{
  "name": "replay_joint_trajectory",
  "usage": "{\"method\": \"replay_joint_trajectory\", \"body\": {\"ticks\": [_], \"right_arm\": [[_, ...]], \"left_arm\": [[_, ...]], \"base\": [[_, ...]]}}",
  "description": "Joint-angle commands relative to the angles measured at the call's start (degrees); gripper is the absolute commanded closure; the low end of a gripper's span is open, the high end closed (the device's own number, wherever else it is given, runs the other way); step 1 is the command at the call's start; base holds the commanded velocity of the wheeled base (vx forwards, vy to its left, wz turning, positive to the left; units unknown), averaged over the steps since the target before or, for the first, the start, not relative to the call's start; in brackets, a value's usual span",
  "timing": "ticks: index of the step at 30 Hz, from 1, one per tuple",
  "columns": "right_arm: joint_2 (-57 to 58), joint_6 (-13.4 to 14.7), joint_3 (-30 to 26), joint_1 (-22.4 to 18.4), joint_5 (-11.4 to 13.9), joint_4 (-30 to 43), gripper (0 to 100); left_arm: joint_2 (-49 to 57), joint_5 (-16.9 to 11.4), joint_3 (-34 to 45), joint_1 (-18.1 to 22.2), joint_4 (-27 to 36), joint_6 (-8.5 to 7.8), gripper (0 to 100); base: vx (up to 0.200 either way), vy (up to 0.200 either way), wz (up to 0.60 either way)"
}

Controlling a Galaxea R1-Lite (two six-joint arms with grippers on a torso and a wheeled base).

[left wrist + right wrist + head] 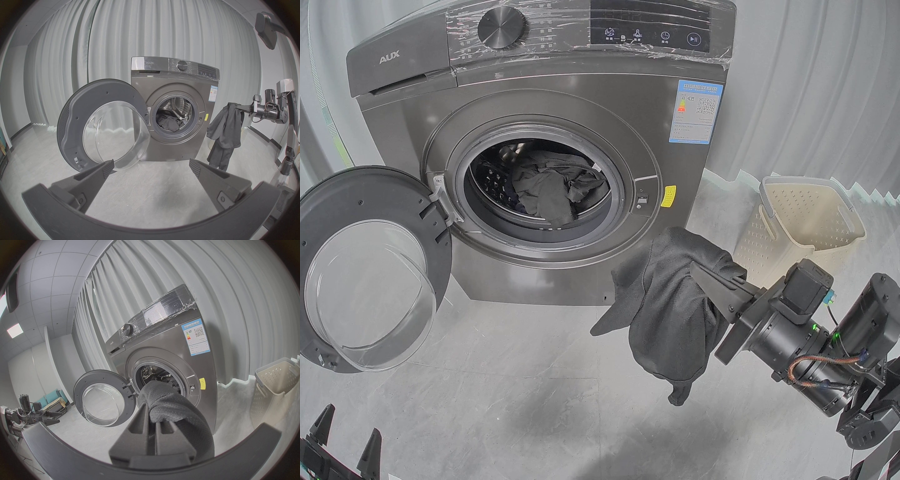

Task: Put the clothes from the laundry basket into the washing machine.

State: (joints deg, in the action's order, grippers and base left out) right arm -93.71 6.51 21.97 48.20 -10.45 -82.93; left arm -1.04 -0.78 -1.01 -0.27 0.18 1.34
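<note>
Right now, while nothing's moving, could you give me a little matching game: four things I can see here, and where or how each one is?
Things:
1. washing machine door
2. laundry basket
3. dark garment
4. left hand

States:
A. open, holding nothing
B. hanging from the right hand
C. swung wide open
D. standing on the floor beside the washing machine

Pairs: 1-C, 2-D, 3-B, 4-A
</note>
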Motion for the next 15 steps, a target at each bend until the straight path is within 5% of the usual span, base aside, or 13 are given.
{"method": "replay_joint_trajectory", "body": {"ticks": [1,12,15], "right_arm": [[-0.1,0.1,0.0,0.0,0.0,0.0,100],[-0.1,0.2,-0.1,0.0,0.1,0.0,100],[-0.1,0.2,-0.2,0.0,0.1,0.0,100]], "left_arm": [[0.9,0.0,0.8,0.0,0.0,0.07,0],[0.9,0.0,0.8,0.1,0.0,-0.02,0],[0.9,0.0,0.8,0.0,0.0,-0.02,0]], "base": [[0.0,0.2,0.0],[0.0,0.2,0.0],[0.0,0.0,0.0]]}}
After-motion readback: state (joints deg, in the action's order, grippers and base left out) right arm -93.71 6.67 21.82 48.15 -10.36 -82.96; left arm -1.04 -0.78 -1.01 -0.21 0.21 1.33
